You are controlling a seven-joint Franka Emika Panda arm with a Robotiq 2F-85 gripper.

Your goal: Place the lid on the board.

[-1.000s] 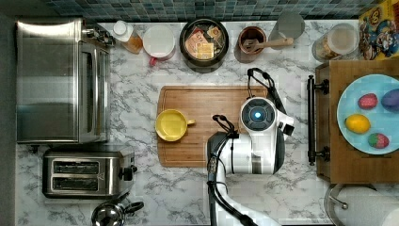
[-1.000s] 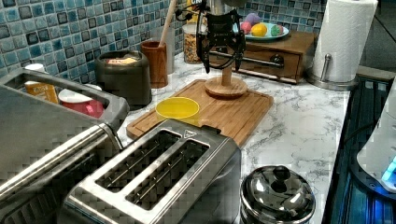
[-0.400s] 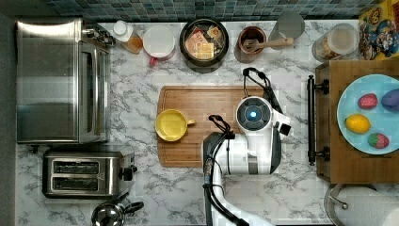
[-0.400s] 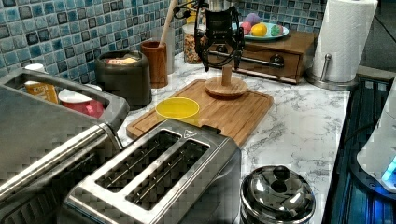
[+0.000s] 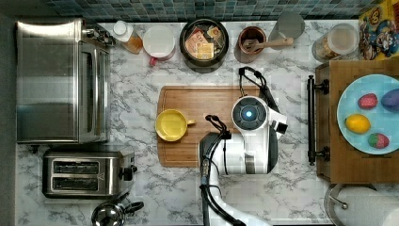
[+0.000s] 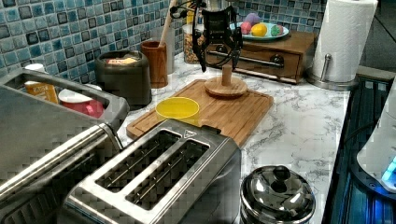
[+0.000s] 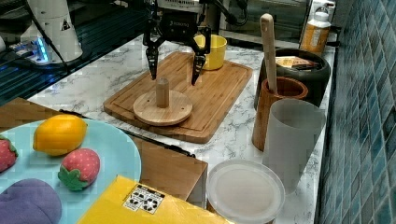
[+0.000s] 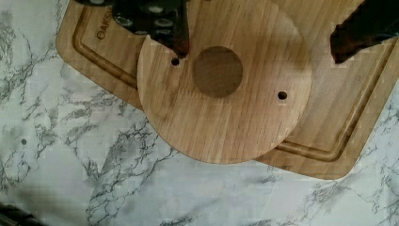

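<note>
The lid point(image 7: 162, 107), a round wooden disc with an upright peg handle, lies flat on the board point(image 7: 212, 93) directly beneath the end effector point(image 7: 173, 70), near the board's corner, its rim reaching over the groove toward the edge. The end effector hangs just above the peg with its fingers point(image 7: 152, 63) spread wide apart, one on each side of the handle and touching nothing. By the look of it the placing is done and the step in hand is the retreat: rising straight up should keep either fingertip from catching the peg and dragging the lid toward the edge. Farther along the board from the end effector stands a yellow cup point(image 7: 214, 50). Beyond the board, on the marble table point(image 7: 93, 79), a wooden utensil holder point(image 7: 276, 112) and a dark pot point(image 7: 299, 65) sit well apart from the end effector.
</note>
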